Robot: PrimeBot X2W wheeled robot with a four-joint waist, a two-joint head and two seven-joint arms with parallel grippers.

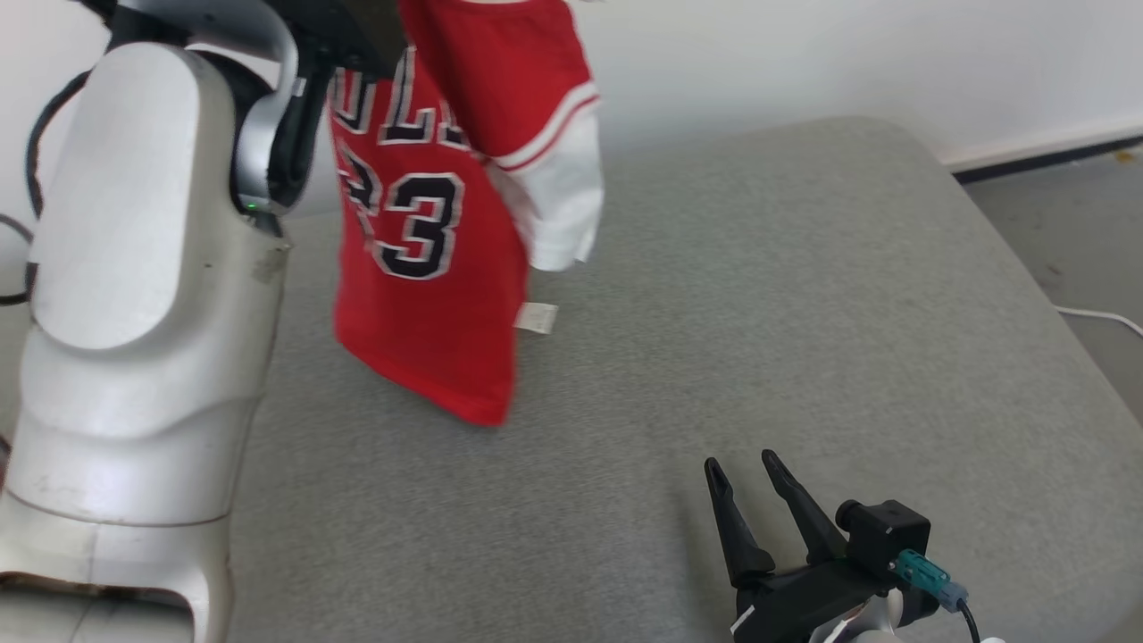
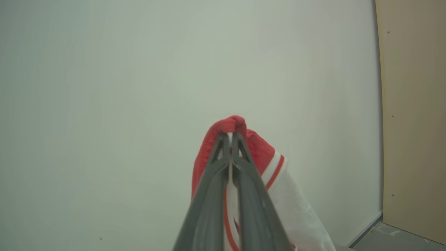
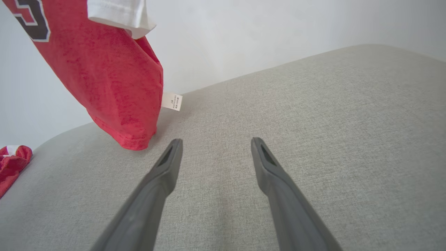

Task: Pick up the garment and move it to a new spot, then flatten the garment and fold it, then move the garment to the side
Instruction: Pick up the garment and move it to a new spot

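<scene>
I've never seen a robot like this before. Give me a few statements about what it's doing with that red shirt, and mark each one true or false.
1. The left hand is shut on the red jersey. True.
2. The right hand grips the jersey's hem. False: it is open and empty, over the grey padded surface, apart from the jersey.
3. The jersey lies spread flat on the surface. False: it hangs down from the raised left hand.
4. The jersey carries the number 23. True.
5. A white label sticks out from the jersey's edge. True.
</scene>
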